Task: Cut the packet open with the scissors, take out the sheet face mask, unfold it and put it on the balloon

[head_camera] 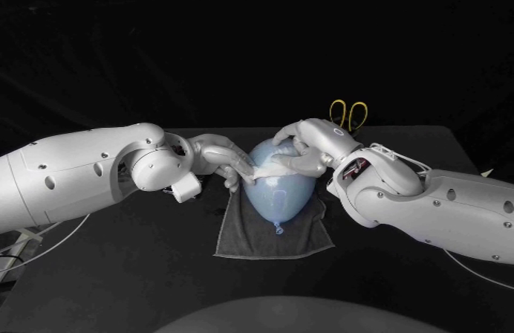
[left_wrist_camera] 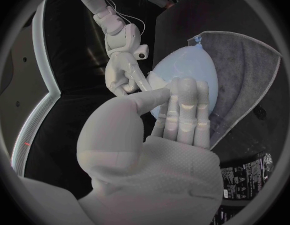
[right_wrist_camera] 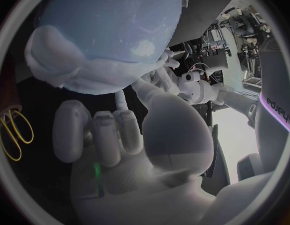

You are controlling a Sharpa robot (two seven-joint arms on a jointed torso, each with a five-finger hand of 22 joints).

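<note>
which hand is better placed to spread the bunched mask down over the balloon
Right, probably: the right hand sits at the far end of the balloon, right where the mask is bunched. The left hand lies along the balloon's side, better for steadying it.

The head view looks steeply down on the table (head_camera: 118, 266) from some way off. Each wrist view sits close behind its own hand, left hand (left_wrist_camera: 182, 112) and right hand (right_wrist_camera: 114, 135), facing the balloon (head_camera: 281, 192), which all three share.

Glossy smooth rubber balloon (head_camera: 281, 188), matt grey cloth towel (head_camera: 273, 238), matt black table (head_camera: 140, 266)
</note>
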